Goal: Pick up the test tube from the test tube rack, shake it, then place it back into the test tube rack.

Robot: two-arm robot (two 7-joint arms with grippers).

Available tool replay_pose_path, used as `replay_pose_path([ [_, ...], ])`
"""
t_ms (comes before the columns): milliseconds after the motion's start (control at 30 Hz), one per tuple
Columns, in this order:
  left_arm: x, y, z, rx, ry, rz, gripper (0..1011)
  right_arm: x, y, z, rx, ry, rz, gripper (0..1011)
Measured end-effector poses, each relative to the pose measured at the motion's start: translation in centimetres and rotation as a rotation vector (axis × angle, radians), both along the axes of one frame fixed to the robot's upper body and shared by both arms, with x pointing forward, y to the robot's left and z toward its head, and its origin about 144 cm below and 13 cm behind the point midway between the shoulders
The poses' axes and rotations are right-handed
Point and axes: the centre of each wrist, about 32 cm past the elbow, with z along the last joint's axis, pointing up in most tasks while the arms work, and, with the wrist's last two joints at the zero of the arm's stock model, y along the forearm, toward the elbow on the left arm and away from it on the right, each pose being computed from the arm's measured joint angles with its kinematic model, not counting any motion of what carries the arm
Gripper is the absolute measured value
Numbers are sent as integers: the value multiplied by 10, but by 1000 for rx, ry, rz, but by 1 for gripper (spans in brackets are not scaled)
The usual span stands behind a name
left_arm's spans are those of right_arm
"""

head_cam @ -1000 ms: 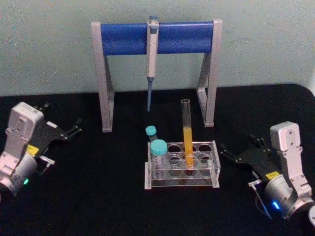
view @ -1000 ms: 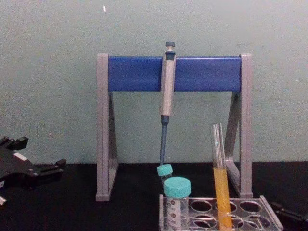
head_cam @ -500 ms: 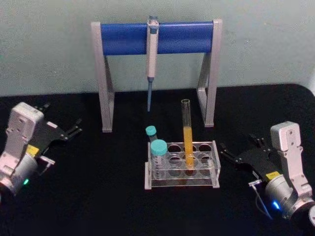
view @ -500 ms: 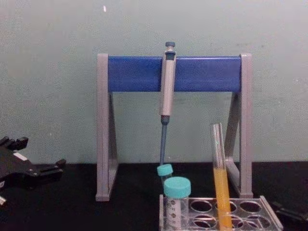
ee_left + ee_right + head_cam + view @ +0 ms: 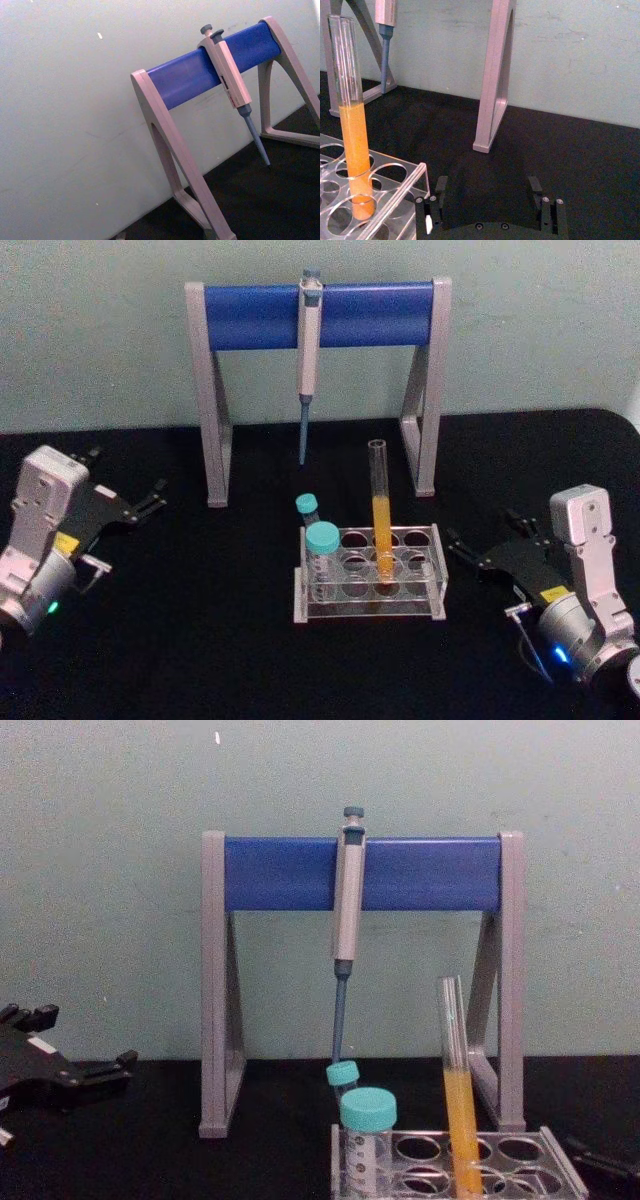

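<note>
Black tabletop (image 5: 200, 640) under everything. Far beyond both pincers, against the wall: tall grey stand (image 5: 212, 390) with blue crossbar, grey-and-blue pipette (image 5: 309, 340) hanging from its middle. Between the two pincers, nearer the right one: low clear rack (image 5: 368, 578) with rows of round holes. Just beside the rack's right end, not touching: right pincer (image 5: 485, 552), held level low above the tabletop, fingers spread wide apart, nothing between them; seen from its own wrist, both fingers (image 5: 441, 186) point ahead over bare table, the rack's corner off to the left. Well apart from the rack on the other side: left pincer (image 5: 125, 502), fingers parted, holding nothing. Standing in a middle hole of the rack, leaning slightly: test tube (image 5: 381, 520), uncapped, lower half orange-yellow. At the rack's end farthest from the right pincer: two short teal-capped vials (image 5: 322, 550).
</note>
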Motion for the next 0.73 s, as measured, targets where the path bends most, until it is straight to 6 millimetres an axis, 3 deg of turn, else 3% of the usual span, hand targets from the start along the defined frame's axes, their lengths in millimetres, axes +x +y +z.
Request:
replay_pose_path([
  [733,0,0,0,0,0,0,1001,0,0,0,0,0,0,1000],
])
